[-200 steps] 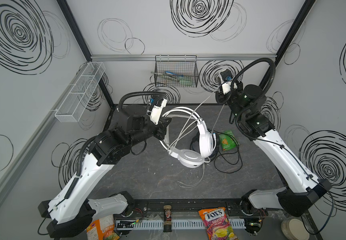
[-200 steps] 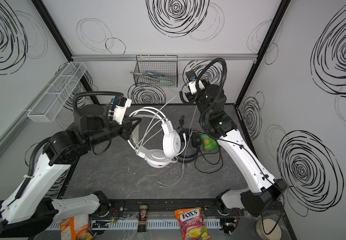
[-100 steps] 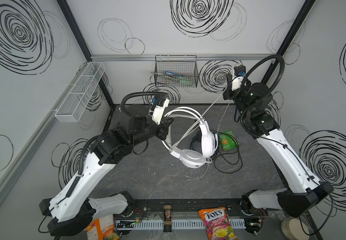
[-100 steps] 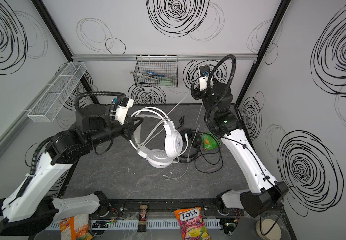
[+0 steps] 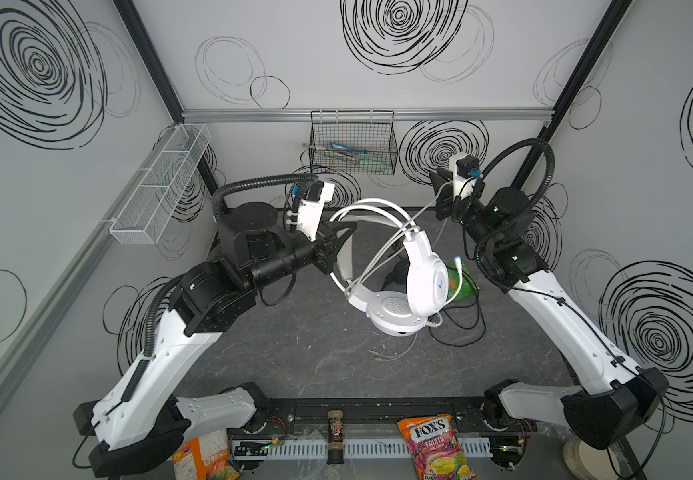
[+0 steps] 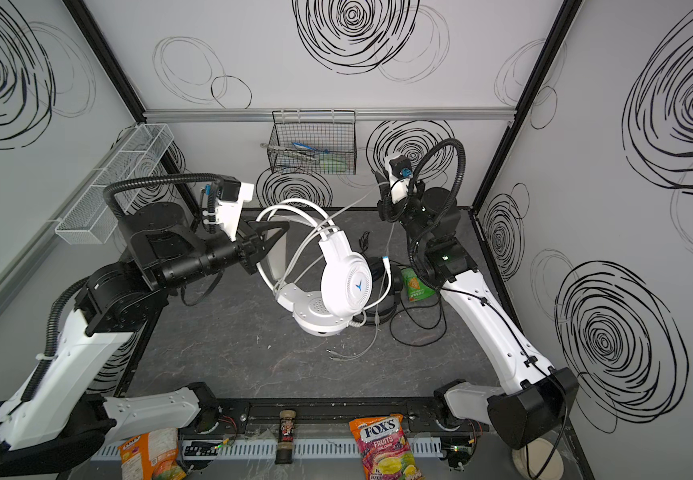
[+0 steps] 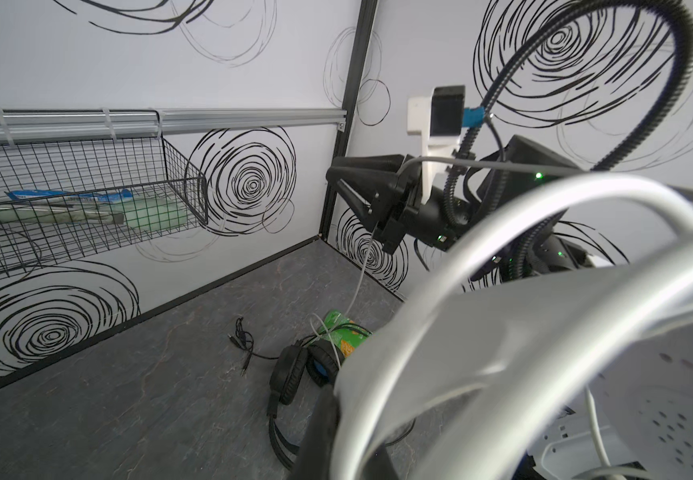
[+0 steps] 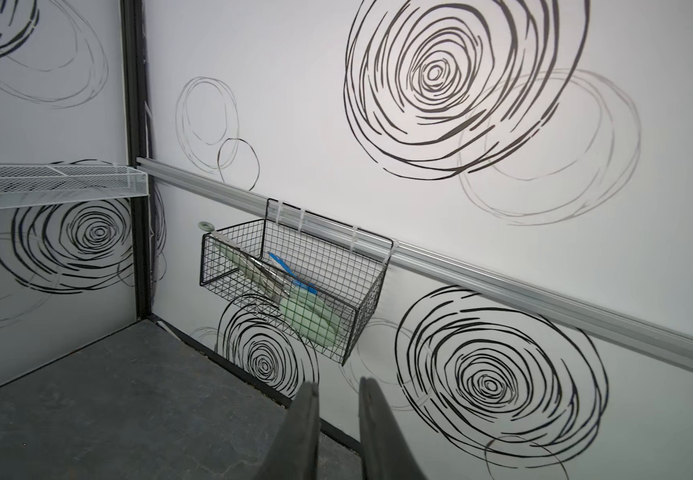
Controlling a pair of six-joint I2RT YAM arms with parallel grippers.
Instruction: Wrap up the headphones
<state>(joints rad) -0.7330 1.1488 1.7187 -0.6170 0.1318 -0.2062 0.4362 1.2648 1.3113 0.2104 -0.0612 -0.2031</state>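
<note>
The white headphones [image 5: 424,274] [image 6: 347,282] hang above the table middle, and my left gripper [image 5: 342,232] [image 7: 351,453] is shut on their headband. Their white cable [image 5: 424,212] climbs to my right gripper [image 5: 440,199] [image 7: 332,176] near the back right wall. It crosses the base of those fingers and drops to the table. In the right wrist view the right gripper [image 8: 338,384] is open, with nothing between its tips. The black headphones [image 7: 291,374] [image 6: 382,270] lie on the table, partly hidden behind the white pair.
A green packet [image 5: 461,282] lies beside the black headphones, with black cable looped around it. A black wire basket [image 5: 353,145] hangs on the back wall. A white mesh shelf [image 5: 157,187] is on the left wall. Snack bags [image 5: 436,444] and a small bottle [image 5: 336,432] sit at the front edge.
My right gripper moved to the right, then came back left and lower, and its jaws have parted. The white cable, pulled taut half a second ago, now hangs looser. The left gripper keeps its hold.
</note>
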